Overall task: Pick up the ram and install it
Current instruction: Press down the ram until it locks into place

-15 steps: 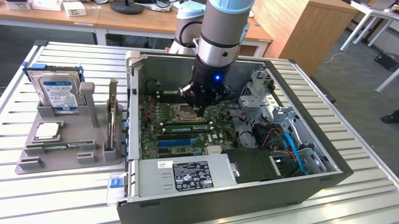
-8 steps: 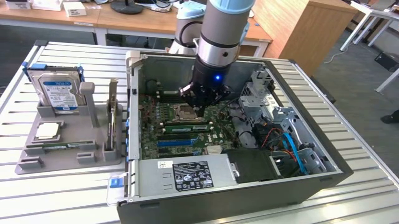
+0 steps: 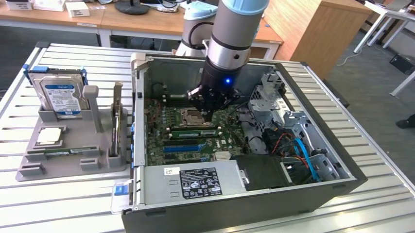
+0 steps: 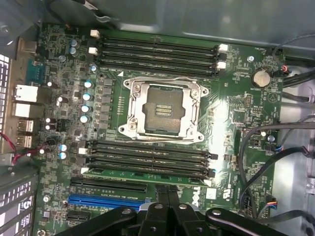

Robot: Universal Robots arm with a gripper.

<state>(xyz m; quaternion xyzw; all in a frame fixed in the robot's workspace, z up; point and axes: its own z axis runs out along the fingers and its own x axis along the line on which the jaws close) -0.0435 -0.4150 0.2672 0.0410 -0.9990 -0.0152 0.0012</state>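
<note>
The ram (image 4: 147, 173) sat in a motherboard (image 4: 236, 113) slot; your gripper (image 4: 167, 192), pressed together and holding nothing, stood just over it inside the computer case (image 3: 259, 199).

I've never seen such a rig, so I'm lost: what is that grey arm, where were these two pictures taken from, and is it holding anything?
It is a robot arm reaching into an open computer case. One picture comes from a camera off the arm, the other from one on its wrist, looking at the motherboard. Its hand is shut, just above a green ram stick lying in a slot; it seems to hold nothing. The grey tray carries a hard drive and a second stick.
</note>
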